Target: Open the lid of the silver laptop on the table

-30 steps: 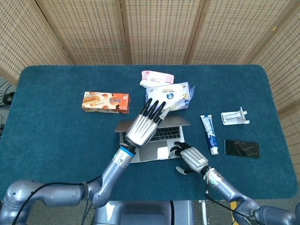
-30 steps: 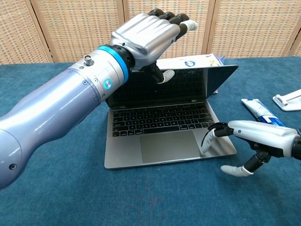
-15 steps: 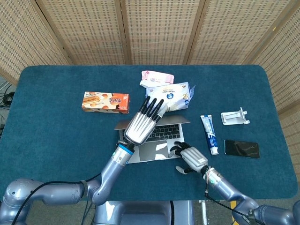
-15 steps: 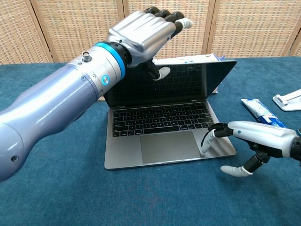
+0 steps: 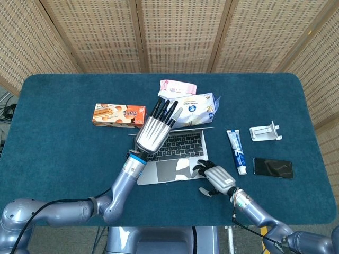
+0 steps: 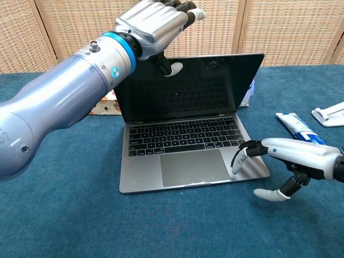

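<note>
Silver laptop (image 6: pixel 188 156) sits mid-table, a bit toward the robot, hinge running left-right, lid (image 6: pixel 185 86) up near vertical w/ dark screen facing the robot. Left hand (image 6: pixel 153 24) is at the lid's top edge, left of centre, fingers straight & slightly apart, gripping nothing; thumb tip looks to rest on the screen face just under the rim, though contact is hard to confirm. So the lid lies directly ahead of and under that hand, and any more opening means pushing away from the robot, across the hinge axis. Left is clearly the nearer hand to the lid. Right hand (image 6: pixel 293 158) is low at the base's front-right corner, one fingertip on the palm rest by the trackpad, only the thumb off the edge toward the table (image 6: pixel 64 215), open, holding nothing. Reads as bracing the base. Task looks nearly done.
</note>
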You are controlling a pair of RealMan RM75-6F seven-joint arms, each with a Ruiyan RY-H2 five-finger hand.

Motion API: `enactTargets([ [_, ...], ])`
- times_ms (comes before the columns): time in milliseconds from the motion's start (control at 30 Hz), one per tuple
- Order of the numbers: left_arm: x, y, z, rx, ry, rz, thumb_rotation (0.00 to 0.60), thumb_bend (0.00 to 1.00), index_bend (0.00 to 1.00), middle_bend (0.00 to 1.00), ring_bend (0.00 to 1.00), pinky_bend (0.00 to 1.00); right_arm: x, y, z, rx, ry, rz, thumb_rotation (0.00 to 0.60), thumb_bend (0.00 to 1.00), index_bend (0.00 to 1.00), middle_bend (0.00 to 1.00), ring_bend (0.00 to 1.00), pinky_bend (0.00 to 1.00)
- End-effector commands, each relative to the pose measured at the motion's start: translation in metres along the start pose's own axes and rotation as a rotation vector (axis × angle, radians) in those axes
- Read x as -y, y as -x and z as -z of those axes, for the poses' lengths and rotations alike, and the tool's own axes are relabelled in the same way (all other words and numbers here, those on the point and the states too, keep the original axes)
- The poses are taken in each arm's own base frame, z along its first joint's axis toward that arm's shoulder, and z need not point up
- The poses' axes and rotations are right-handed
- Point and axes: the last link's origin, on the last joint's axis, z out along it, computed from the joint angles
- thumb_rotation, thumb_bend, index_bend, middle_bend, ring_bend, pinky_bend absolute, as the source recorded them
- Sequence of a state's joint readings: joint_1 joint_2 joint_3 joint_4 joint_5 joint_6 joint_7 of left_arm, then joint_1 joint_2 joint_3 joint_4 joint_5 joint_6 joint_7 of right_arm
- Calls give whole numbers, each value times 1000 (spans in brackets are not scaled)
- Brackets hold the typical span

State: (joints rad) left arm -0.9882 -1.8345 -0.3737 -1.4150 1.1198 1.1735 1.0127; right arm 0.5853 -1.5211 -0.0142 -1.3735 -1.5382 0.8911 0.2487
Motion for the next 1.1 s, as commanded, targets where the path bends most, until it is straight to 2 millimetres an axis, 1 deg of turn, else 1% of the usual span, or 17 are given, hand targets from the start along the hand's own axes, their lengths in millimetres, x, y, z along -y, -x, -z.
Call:
enactTargets([
  [33, 5, 2, -4, 9, -10, -13, 546, 378, 0, 0, 0, 0, 0, 0, 0, -1, 1, -1, 600, 414, 317, 238, 12, 101],
  [267, 16, 7, -11, 29, -51, -25, 545, 378, 0, 0, 0, 0, 0, -1, 0, 0, 2, -4, 600, 414, 317, 238, 13, 101],
  [367, 27, 10, -17, 40, -86, -40, 546, 378, 0, 0, 0, 0, 0, -2, 0, 2, 4, -4, 600, 414, 317, 238, 12, 101],
  [633, 47, 17, -27, 69, -144, -83, 546, 377, 0, 0, 0, 0, -1, -1, 0, 6, 7, -4, 600, 414, 317, 238, 14, 101],
  [900, 60, 25, -34, 101, -186, -109, 546, 375, 0, 0, 0, 0, -1, 0, 0, 6, 9, -7, 600, 414, 317, 238, 14, 101],
  [1100, 67, 25, -41, 104, -210, -120, 546, 374, 0, 0, 0, 0, -2, -1, 0, 5, 12, -10, 600, 414, 317, 238, 14, 101],
])
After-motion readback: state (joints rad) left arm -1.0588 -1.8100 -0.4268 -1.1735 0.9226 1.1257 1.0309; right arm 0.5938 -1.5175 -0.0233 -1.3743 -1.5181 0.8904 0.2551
